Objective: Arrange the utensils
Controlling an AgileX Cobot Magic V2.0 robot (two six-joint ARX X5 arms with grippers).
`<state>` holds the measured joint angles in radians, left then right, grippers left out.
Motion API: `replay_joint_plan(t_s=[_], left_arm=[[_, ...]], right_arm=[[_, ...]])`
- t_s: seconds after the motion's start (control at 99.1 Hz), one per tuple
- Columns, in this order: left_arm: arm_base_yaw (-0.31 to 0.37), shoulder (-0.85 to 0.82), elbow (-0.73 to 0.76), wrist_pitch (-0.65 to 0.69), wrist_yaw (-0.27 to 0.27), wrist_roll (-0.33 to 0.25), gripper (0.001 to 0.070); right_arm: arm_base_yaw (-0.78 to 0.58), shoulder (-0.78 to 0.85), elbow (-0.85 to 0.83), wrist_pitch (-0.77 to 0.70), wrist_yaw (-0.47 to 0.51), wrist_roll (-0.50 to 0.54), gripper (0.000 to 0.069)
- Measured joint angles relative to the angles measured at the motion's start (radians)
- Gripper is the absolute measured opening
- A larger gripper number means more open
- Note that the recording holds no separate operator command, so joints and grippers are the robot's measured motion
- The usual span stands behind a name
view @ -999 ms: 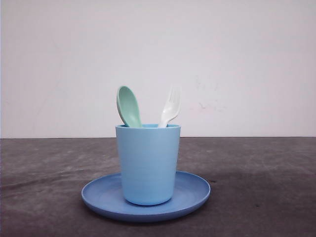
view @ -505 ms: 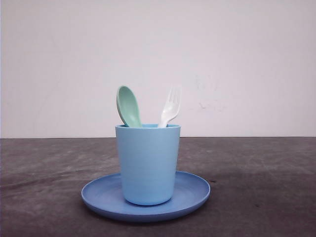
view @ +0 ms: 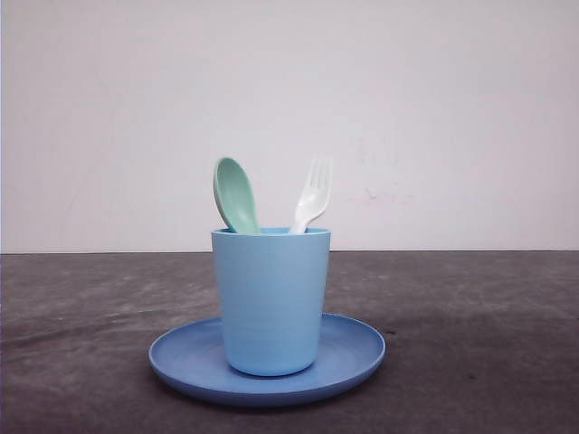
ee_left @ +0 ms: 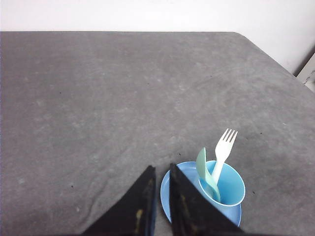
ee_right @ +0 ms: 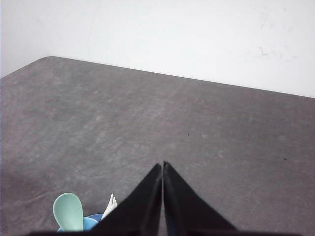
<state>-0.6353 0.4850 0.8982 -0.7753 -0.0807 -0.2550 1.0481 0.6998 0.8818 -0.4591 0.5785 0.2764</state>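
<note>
A light blue cup [view: 271, 301] is seen upright at the centre of a round blue plate [view: 357, 357], which lies on the dark grey table [view: 488, 325]. Two utensils are stood in the cup with their working ends up. The mint-green spoon [view: 235, 195] is leaned toward 11 o'clock, its oval bowl raised above the rim on the left side of the cup. The white fork [view: 312, 196] is leaned toward 1 o'clock on the right side, its four tines uppermost. The two heads are kept apart above the rim.

In the left wrist view, the left hand [ee_left: 161, 172] is shown with its dark fingers [ee_left: 145, 196] set nearly together, a narrow gap being left between them; nothing is held or touched. The plate and cup are seen just beside its tips, apart from them.

In the right wrist view, the right hand [ee_right: 162, 166] is shown with its fingers pressed together tip to tip, nothing being pinched. It is held above the bare table, with the spoon bowl and fork tines seen off to one side.
</note>
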Motion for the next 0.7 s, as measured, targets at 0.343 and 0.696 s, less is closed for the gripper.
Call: replay_joint_plan(t_s=[0.343,0.696], left_arm=[[0.000,0.000,0.000,0.000,0.000,0.000,0.0024],[0.128,-0.072,-0.041,0.095,-0.001,0.142,0.0024]], right_arm=[[0.000,0.000,0.000,0.000,0.000,0.000,0.0004],[0.000,0.000,0.000,0.000,0.000,0.000,0.0004]])
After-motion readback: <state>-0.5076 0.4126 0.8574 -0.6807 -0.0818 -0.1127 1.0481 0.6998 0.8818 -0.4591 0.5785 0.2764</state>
